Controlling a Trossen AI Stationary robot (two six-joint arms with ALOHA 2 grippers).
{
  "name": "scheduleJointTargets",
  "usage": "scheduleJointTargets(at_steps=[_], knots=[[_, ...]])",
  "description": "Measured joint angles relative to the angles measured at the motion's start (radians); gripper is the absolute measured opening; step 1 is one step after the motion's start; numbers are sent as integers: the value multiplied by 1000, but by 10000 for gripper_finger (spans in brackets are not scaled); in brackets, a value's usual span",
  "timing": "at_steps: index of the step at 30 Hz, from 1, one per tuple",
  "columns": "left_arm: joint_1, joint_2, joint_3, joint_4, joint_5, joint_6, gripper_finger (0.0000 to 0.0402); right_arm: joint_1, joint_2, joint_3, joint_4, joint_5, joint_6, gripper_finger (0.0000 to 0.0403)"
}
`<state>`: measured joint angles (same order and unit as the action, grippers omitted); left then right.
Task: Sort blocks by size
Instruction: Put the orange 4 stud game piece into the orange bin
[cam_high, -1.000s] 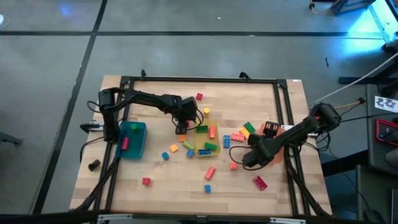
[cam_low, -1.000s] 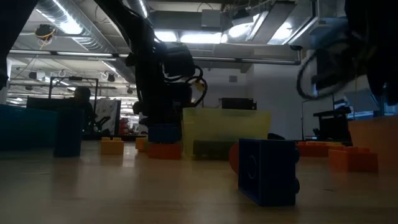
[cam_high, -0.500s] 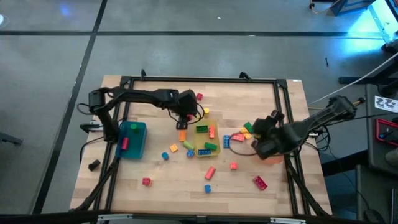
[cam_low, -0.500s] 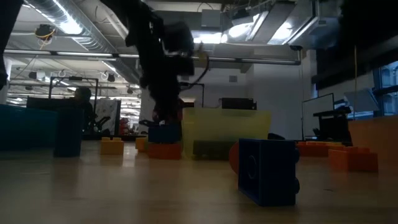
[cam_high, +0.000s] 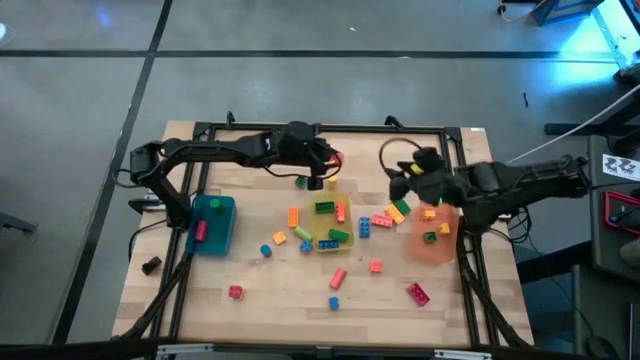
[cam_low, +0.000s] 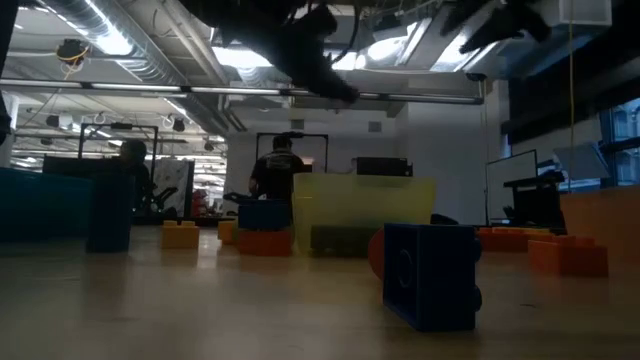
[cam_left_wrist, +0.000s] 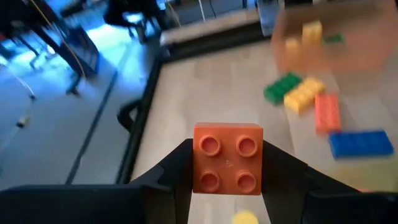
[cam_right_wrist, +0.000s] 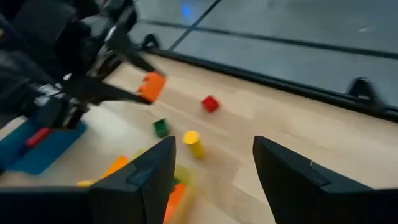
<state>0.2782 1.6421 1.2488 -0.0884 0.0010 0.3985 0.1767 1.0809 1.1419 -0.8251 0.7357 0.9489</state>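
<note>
**Left claw carries an orange 2x2 brick; right claw empty and spread**

Left gripper is clamped on an orange block, four studs facing the wrist camera, fingers pressed to its two sides; held aloft, not resting on the table; high view puts the left gripper near 12 o'clock of the table, just beside a red cube; likely lifted clear so it can be carried to a bin without sweeping the loose pieces.

Right gripper has fingers well apart, nothing between them; in the high view the right gripper sits around 2 o'clock, near the orange bin; empty and wide probably because it is free for its next pick.

Where the blocks lie:
- yellow bin at table centre holds green, blue and orange pieces;
- blue bin at 9 o'clock holds a green and a pink piece;
- orange bin at 3 o'clock holds a few small ones;
- loose bricks near 3 o'clock between the yellow and orange bins; more scattered toward 6 o'clock, incl. a pink brick and a red one;
- a green cube and a yellow peg lie under the left claw's area.

Judgement: sorting partway; many pieces still outside bins; which bin suits the held brick cannot be told; risk is a drop onto the loose cubes below.
</note>
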Motion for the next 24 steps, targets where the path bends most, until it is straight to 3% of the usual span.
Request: scheduleJointTargets(at_steps=[4,11,24], knots=[[-11,0,0,73,0,1,137,-105,2,0,156,-192,-103,216],[-30,0,-2,125,0,2,138,-243,13,0,288,-383,-198,216],[-36,0,-2,160,-13,2,139,-295,198,-1,487,-475,-269,216]])
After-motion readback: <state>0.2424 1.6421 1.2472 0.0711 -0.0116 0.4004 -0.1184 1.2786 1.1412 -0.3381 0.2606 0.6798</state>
